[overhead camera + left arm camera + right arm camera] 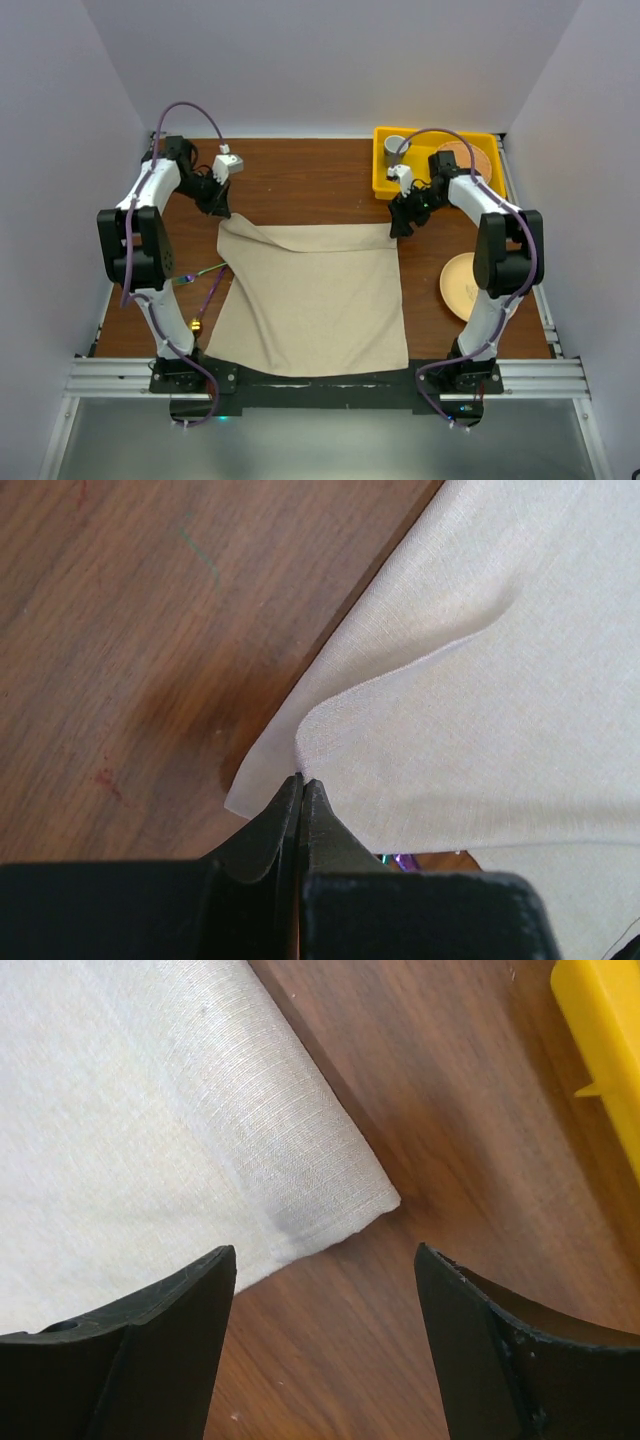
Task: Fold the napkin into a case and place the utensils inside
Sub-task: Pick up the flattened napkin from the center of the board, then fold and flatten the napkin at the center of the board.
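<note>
Top view looks down from behind; wrist views closely share its napkin [310,300].

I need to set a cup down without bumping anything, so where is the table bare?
Widest bare wood: the far strip of the table between the left gripper and the yellow bin, beyond the napkin. A narrower strip runs between napkin and peach plate. Crowded: the left side, with fork, spoon and left arm.

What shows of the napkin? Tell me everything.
The napkin is a plain beige woven cloth, roughly square, spread on the brown wooden table between the arms. Its far left corner is pinched in the shut left tool, and creased there. Its far right corner lies flat, unheld, before the open right tool.
</note>
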Robot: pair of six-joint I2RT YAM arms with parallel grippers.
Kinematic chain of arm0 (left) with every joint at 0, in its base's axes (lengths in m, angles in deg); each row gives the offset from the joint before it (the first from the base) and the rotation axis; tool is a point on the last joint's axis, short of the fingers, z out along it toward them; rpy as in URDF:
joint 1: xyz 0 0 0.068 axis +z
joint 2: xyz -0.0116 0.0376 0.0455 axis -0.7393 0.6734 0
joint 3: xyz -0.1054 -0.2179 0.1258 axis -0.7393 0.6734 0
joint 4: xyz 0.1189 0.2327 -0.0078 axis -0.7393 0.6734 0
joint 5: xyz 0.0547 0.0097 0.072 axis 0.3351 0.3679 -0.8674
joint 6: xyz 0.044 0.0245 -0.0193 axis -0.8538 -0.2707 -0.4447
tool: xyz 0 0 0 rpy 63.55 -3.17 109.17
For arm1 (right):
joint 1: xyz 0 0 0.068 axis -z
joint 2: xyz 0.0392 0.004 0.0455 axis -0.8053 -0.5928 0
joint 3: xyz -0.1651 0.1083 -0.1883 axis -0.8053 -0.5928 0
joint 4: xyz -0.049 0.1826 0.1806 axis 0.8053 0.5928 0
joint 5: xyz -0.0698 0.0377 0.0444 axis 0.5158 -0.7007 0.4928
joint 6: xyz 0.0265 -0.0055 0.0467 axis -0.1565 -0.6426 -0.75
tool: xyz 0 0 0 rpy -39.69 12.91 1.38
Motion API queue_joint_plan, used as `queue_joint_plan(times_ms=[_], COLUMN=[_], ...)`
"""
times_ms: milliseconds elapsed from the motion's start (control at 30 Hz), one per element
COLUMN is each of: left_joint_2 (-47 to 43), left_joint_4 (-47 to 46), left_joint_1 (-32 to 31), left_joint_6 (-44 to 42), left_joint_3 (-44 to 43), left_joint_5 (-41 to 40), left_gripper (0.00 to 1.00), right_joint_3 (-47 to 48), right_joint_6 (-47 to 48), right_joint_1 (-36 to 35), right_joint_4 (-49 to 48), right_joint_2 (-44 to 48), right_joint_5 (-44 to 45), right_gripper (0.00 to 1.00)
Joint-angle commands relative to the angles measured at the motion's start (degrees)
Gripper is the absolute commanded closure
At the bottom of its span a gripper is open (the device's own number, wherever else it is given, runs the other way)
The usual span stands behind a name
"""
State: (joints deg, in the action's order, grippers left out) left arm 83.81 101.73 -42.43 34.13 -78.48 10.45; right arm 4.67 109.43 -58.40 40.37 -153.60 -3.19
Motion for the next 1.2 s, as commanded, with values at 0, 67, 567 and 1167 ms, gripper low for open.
queue_joint_plan(times_ms=[0, 67, 567, 1167], left_joint_2=[-1.2, -1.5, -2.1, -3.2], left_joint_4=[-2.8, -3.2, -3.8, -4.8], left_joint_1=[0.4, 0.4, 0.4, 0.3], left_joint_6=[3.3, 3.4, 3.7, 4.0], left_joint_3=[-1.9, -1.2, -0.5, 0.1], left_joint_5=[2.3, 2.4, 2.9, 3.6], left_gripper=[1.00, 1.00, 1.00, 1.00], right_joint_3=[0.4, -1.1, -4.5, 5.0], right_joint_6=[-16.1, -20.1, -33.0, -33.2], right_joint_1=[0.6, 0.6, 0.9, 4.6], right_joint_4=[2.6, 1.3, -5.0, 0.1], right_joint_2=[-0.4, -0.2, -3.9, -4.7], right_joint_5=[-3.3, -3.0, -5.0, -4.1], right_gripper=[0.25, 0.25, 0.35, 1.00])
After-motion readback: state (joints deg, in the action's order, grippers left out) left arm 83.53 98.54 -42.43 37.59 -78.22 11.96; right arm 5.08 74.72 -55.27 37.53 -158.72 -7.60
